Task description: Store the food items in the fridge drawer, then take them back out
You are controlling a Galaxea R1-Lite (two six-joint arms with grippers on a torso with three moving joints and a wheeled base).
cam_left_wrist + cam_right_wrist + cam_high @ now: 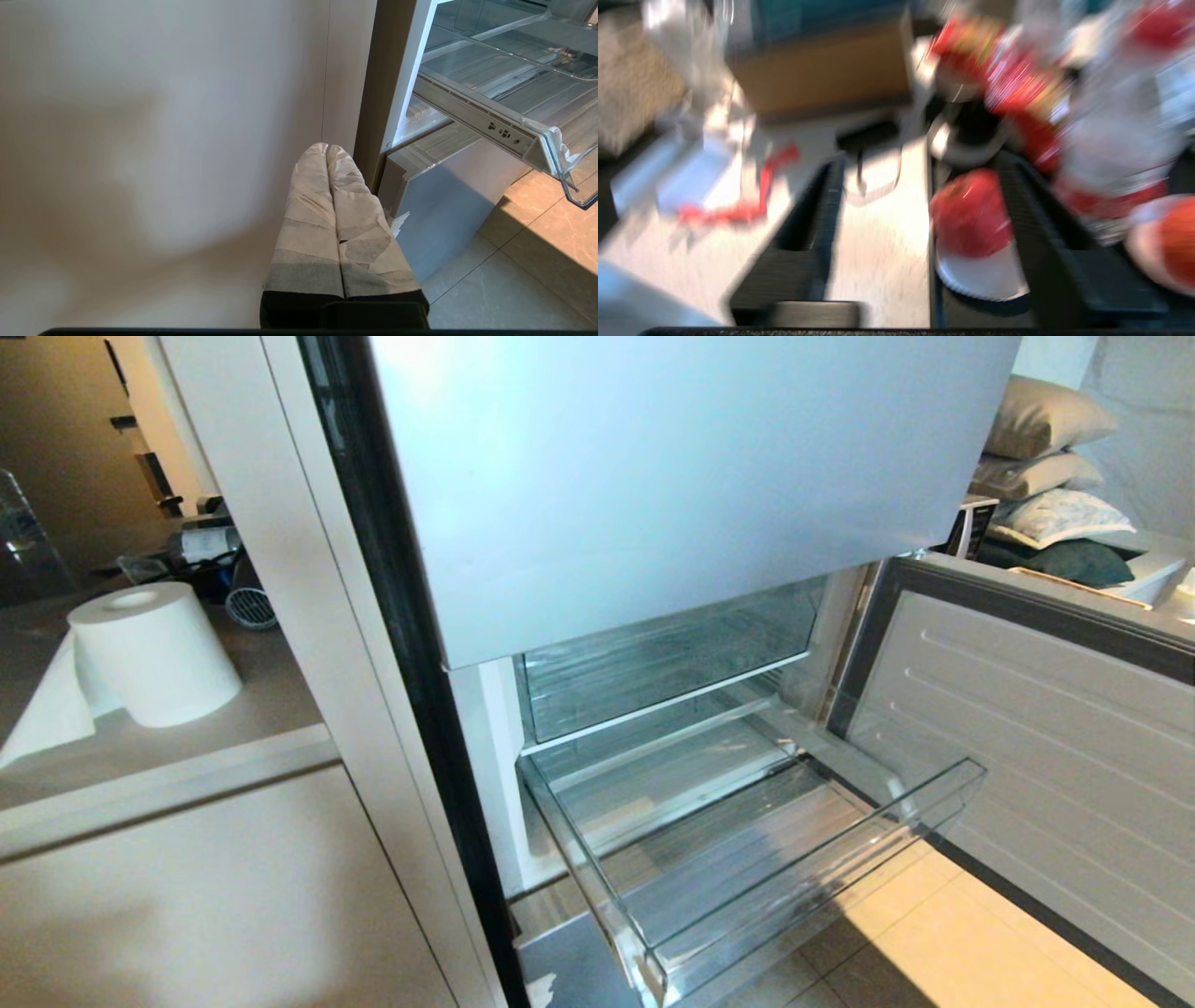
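The fridge drawer [812,887] is pulled out below the fridge's upper door and holds nothing; its side rail and corner also show in the left wrist view [551,135]. Neither arm is in the head view. In the blurred right wrist view my right gripper [920,163] is open over a light tabletop. A red round fruit [971,214] lies on a white plate [985,275] between its fingers, close to one black finger [1031,210]. An orange-red fruit [1181,238] lies on another plate just outside that finger. My left gripper [327,149] is shut and empty, parked beside the cabinet panel.
A taller clear bin [653,663] sits above the drawer. The lower fridge door [1055,756] stands open on the right over a tiled floor. A paper roll [154,653] stands on the counter at left. Red-and-white packets [1017,84] and a brown box [822,65] crowd the table around the fruits.
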